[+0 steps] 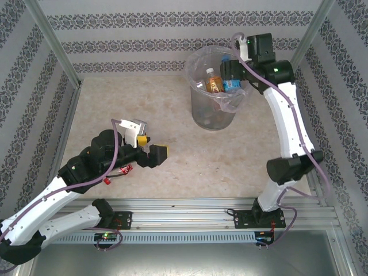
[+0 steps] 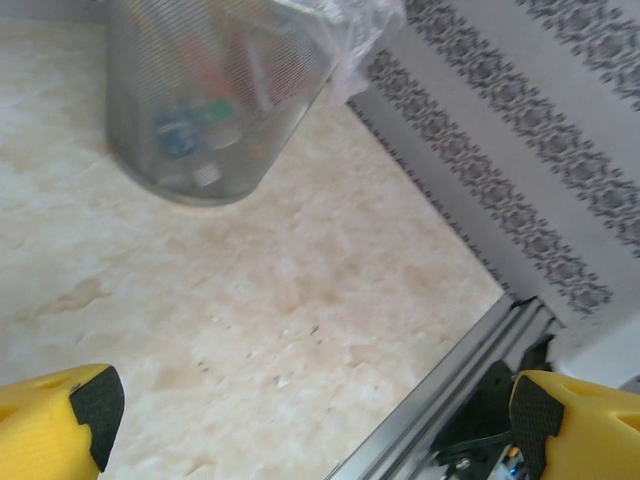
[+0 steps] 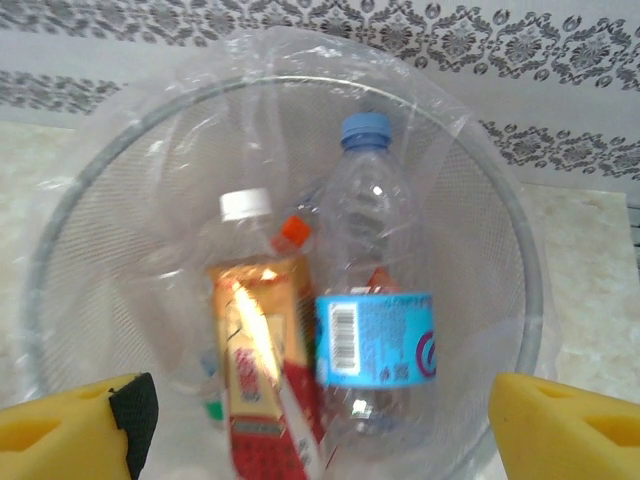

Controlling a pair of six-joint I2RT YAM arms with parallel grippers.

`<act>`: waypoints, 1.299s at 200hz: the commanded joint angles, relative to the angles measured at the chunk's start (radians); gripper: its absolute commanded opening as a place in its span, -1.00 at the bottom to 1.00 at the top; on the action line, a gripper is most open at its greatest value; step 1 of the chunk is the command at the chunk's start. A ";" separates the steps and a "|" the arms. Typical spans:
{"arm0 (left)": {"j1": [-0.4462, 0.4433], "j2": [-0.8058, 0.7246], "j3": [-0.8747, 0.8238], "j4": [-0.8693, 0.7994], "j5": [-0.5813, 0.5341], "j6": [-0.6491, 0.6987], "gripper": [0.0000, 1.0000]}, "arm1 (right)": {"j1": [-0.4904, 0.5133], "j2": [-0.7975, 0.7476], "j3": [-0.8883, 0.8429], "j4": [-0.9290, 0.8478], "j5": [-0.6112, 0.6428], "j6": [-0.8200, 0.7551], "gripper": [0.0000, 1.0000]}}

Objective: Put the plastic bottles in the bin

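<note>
Release looks complete: right gripper [image 3: 330,425] fingers stand apart above the bin [image 3: 110,260], holding nothing, blue-labelled bottle [image 3: 375,340] inside. Best rise straight, clear of the bag liner [image 3: 450,110]. Left gripper [image 2: 310,420] fingers gape, empty.

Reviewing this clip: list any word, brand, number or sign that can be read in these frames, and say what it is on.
No word or number can be read.
Blue-label bottle: a barcode and part of a dark round logo; the digits are too small to read.
Orange-label bottle: the print is blurred by glare, unreadable.
Labels seen through the bin wall in the left wrist view: too blurred to read.
</note>
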 commanded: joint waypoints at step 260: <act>0.374 0.586 0.040 -0.525 -0.123 0.067 1.00 | 0.232 -1.157 -1.454 0.562 -0.533 0.574 0.96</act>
